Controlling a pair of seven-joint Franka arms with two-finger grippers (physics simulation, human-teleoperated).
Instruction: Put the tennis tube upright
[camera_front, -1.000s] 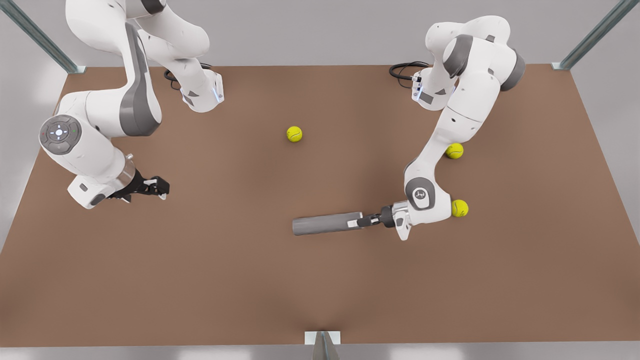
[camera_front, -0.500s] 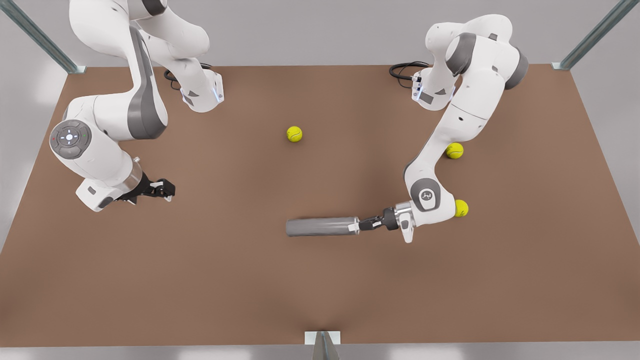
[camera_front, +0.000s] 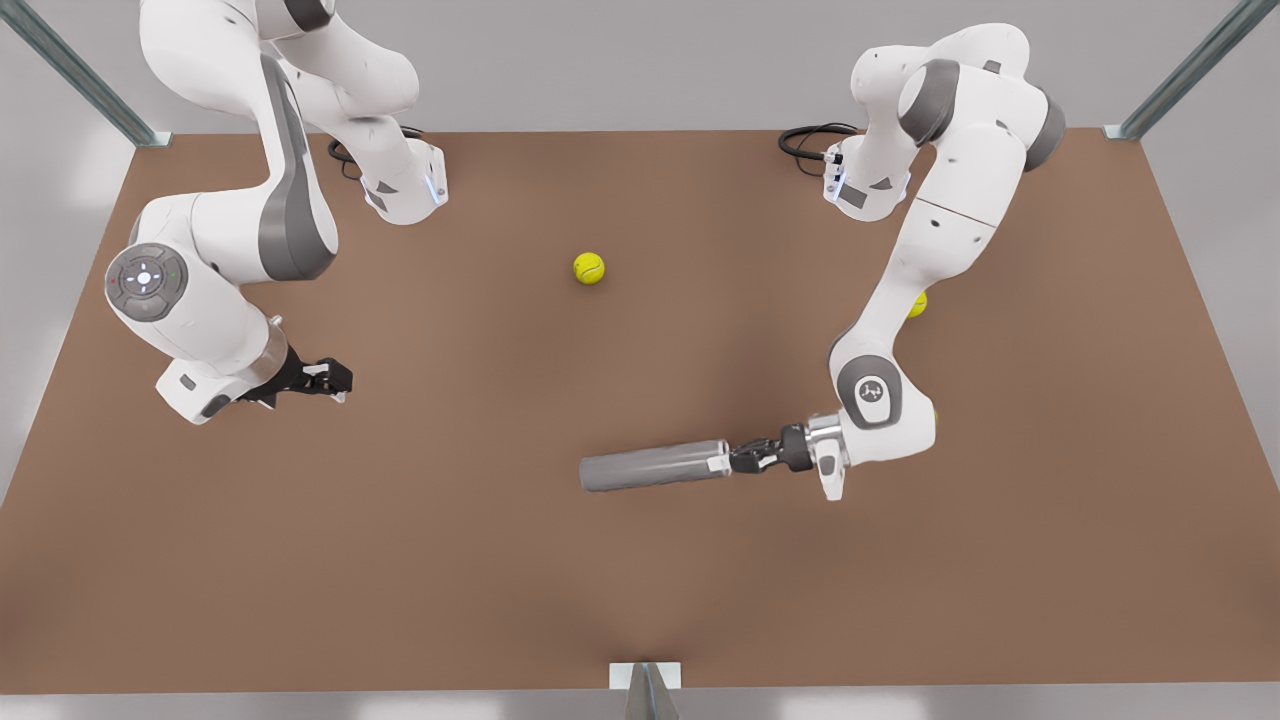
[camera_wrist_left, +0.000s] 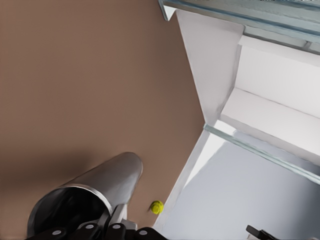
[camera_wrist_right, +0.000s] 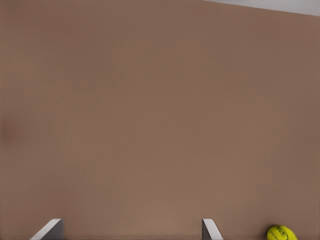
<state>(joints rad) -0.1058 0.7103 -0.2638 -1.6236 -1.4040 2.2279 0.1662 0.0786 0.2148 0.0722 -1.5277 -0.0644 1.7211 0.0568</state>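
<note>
The tennis tube is a grey metallic cylinder lying nearly flat, low over the brown table, right of the middle in the front view. My left gripper is shut on the rim of its hollow end, coming in from the front view's right. In the left wrist view the tennis tube runs away from the black fingers clamped on its silvery rim. My right gripper hovers open over bare table at the front view's left, far from the tube, its fingertips spread wide.
One tennis ball lies toward the back middle of the table. Another tennis ball peeks from behind the left arm. A tennis ball shows beside the right gripper's fingertip. Metal frame posts stand at the back corners.
The left arm has carried the tube's held end toward the table's near edge and slightly to the front view's right, now covering a ball behind it. The right gripper edged slightly inward.
</note>
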